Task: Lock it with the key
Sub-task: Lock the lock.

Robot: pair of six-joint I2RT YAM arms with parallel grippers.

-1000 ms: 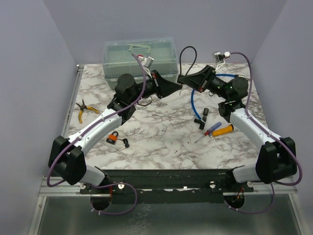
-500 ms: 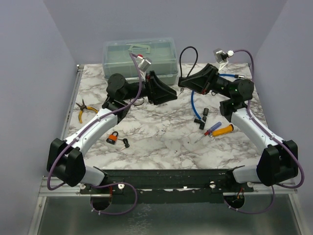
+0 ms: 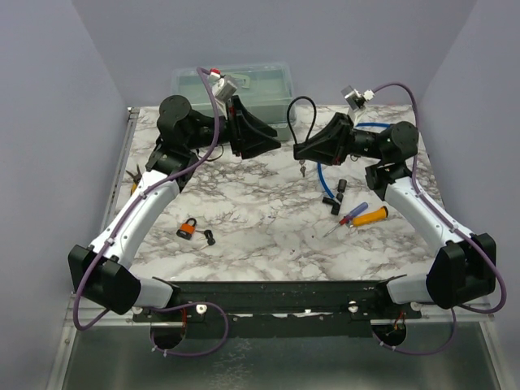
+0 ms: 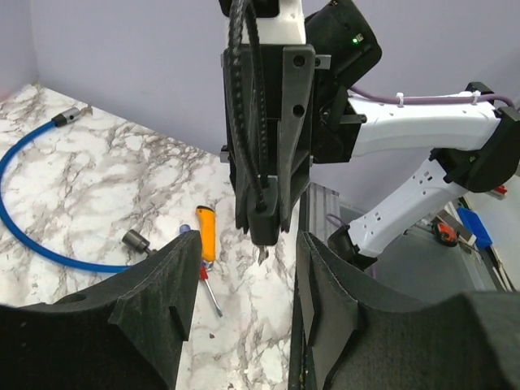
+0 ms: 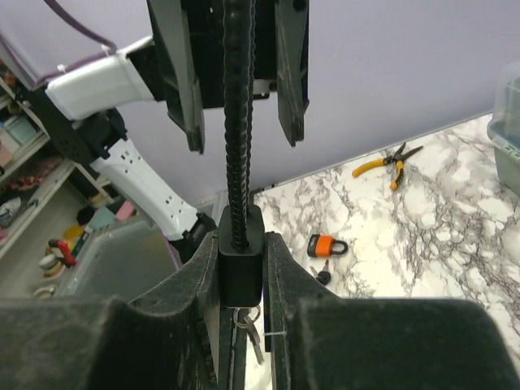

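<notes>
The left gripper [image 3: 275,145] stands with its jaws parted about halfway and nothing between them. It faces the right gripper [image 3: 299,152] across a short gap. The right jaws are clamped on the black body of the cable lock [image 5: 241,264], which sits between the fingertips.

The main risk, as I judge it, is at the key [image 4: 262,253]. It hangs below the right jaws and in front of the left ones, touching neither. It is small and looks loose, so an approaching finger could knock it swinging or close on the ring instead of the blade. Whether a blade sits in the keyway I cannot tell.

A second risk is twist. Turning the key could spin the narrow lock body in the right pads, since only friction holds it. The stiff cable [image 5: 236,122] rises just ahead of the left jaws and may foul them on the way in.

The lock's long axis stands roughly upright, crosswise to the right fingers. The cable end points up above the jaws and the key end points down below them.
</notes>
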